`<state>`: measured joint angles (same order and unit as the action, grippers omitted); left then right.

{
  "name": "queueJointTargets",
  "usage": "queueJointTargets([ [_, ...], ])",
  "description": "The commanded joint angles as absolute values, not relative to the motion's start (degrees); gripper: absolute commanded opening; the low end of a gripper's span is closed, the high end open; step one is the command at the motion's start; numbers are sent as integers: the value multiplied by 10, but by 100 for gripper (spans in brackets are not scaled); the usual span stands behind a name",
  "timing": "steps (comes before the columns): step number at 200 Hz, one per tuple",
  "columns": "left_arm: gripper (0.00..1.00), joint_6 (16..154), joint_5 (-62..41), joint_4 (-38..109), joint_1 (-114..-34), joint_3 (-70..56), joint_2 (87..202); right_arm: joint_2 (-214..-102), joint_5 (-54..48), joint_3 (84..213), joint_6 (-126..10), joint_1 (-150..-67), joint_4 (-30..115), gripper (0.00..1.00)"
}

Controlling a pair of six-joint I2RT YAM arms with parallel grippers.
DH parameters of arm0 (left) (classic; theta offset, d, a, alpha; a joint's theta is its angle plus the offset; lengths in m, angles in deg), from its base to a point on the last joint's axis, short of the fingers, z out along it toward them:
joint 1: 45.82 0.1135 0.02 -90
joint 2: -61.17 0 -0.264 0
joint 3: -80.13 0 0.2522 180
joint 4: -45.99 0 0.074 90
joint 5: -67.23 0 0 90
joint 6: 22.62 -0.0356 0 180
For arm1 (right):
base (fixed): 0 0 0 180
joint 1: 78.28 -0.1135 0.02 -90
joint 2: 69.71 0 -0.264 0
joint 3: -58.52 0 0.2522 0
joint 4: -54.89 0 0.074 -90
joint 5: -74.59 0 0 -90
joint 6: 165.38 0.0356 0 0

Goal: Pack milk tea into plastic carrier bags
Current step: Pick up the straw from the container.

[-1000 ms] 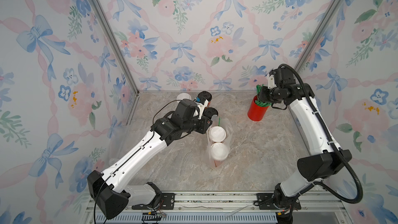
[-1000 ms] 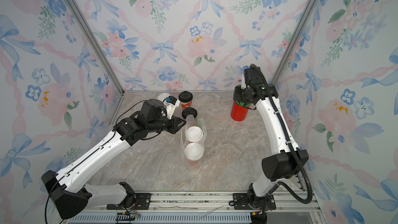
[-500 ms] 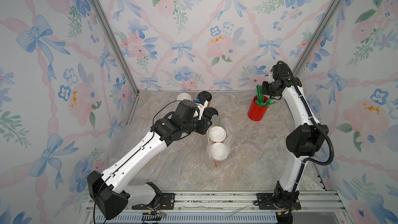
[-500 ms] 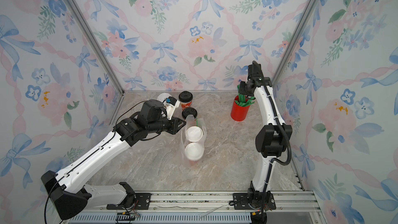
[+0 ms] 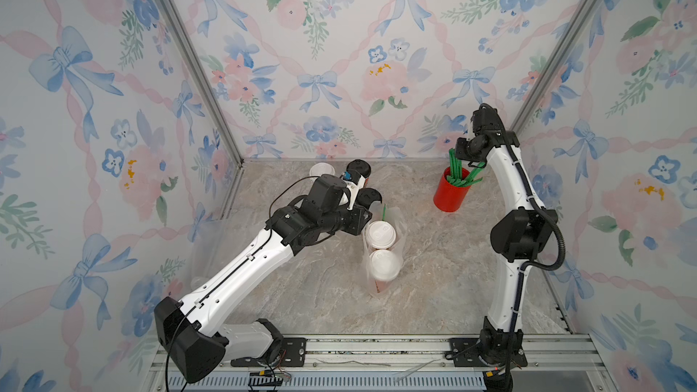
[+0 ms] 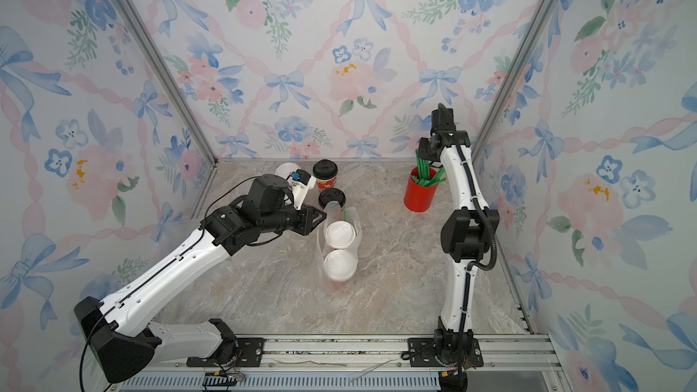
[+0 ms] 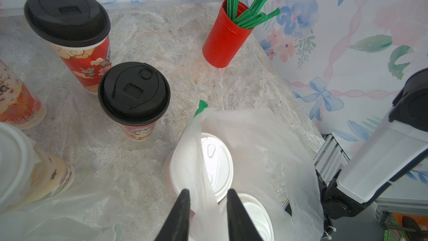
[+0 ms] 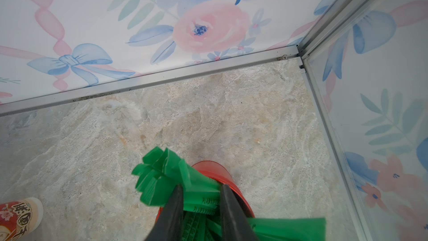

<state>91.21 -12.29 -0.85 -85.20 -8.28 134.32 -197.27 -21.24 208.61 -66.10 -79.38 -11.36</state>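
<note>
Right arm (image 5: 505, 179) has swung upright, right fingers (image 8: 171, 209) part open around green straws (image 8: 162, 177); left fingers (image 7: 180, 214) are part open around the edge of the bag (image 7: 266, 135) holding two cups (image 5: 381, 234); four cups (image 7: 134, 93) remain.

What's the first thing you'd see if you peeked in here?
Probably the bright red cup stuffed with green straws at the back right, with the right gripper straddling some of them. Then the clear bag mid-table holding two white-lidded cups, its edge running between the jaws of the left gripper.
</note>
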Motion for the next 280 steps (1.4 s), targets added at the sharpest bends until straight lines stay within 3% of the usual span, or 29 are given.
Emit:
queueJointTargets([
  [1, 29, 915, -111, -9, -852, -89, 1352, -1997, -218, 2113, -673, -790, -126, 28],
  [99, 30, 919, -118, -9, -852, -89, 1347, -2005, -271, 2139, -702, -798, -133, 8],
  [212, 35, 929, -133, -21, -851, -67, 1296, -1822, -321, 2134, -719, -840, -177, 8],
  [280, 37, 941, -113, -27, -857, -51, 1277, -1714, -335, 2127, -715, -920, -205, 7],
])
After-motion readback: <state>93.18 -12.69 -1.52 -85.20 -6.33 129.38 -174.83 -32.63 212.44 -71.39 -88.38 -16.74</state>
